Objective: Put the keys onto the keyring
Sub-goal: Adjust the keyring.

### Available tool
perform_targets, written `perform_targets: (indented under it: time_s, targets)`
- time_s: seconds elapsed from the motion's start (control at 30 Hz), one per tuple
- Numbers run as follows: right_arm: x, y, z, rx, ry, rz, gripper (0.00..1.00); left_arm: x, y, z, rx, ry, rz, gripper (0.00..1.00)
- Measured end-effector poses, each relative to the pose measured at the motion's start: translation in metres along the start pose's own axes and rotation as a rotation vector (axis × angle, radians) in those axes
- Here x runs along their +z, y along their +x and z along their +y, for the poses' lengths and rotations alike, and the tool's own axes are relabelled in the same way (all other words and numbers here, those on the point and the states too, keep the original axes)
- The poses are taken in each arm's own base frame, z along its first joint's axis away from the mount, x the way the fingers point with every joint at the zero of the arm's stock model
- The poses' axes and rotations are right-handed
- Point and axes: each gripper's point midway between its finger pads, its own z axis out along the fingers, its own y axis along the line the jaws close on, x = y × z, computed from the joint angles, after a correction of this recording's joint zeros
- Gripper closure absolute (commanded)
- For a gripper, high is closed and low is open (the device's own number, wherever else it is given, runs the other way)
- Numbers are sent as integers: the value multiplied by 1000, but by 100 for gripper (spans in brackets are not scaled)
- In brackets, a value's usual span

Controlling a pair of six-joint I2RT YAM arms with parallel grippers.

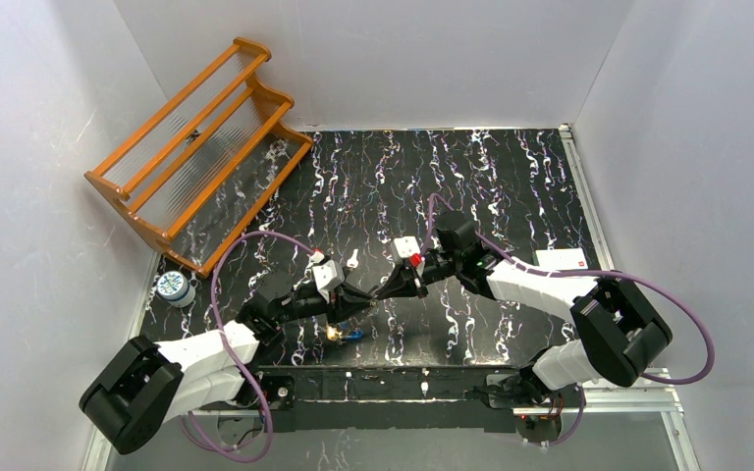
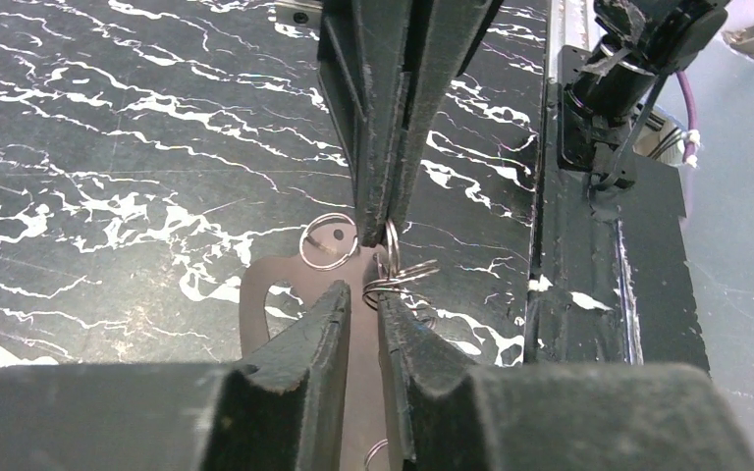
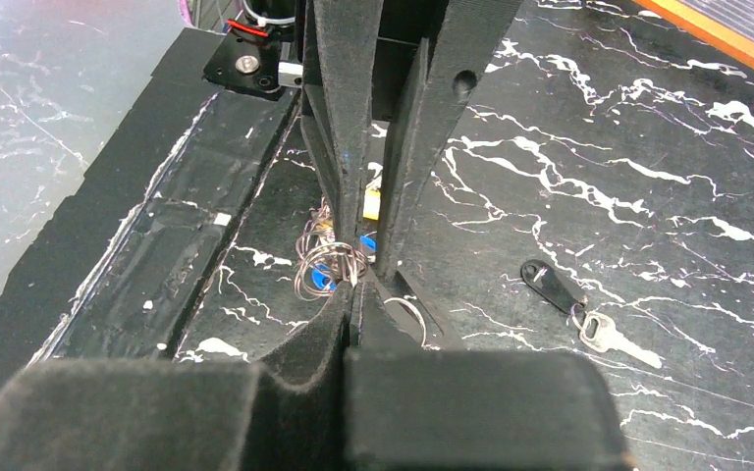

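Above the table — right gripper (image 1: 387,290) pinching keyring (image 2: 399,274), left gripper (image 1: 372,298) tip-to-tip

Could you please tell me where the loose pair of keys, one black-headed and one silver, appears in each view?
Top external: the loose key pair is a pale speck just left of and below the picture's centre; the black head is hard to see.
Left wrist: not in it.
Right wrist: lower right, lying flat.
Shared landmark: the black rail along the near edge.
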Motion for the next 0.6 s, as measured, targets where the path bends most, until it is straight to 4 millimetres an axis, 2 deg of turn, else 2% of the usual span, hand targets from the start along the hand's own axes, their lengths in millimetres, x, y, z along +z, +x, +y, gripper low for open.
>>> perform_targets:
  time_s: [0.1, 0.4, 0.6]
  targets:
    - [0, 1, 0, 2, 0, 2, 99, 1, 1, -3, 1, 19, 1, 100]
    - [-2, 3, 1, 2, -4, 8, 99, 2, 3, -5, -12, 34, 4, 100]
    - [-2, 0, 1, -30, -3, 4, 99, 1, 0, -4, -101, -1, -6, 100]
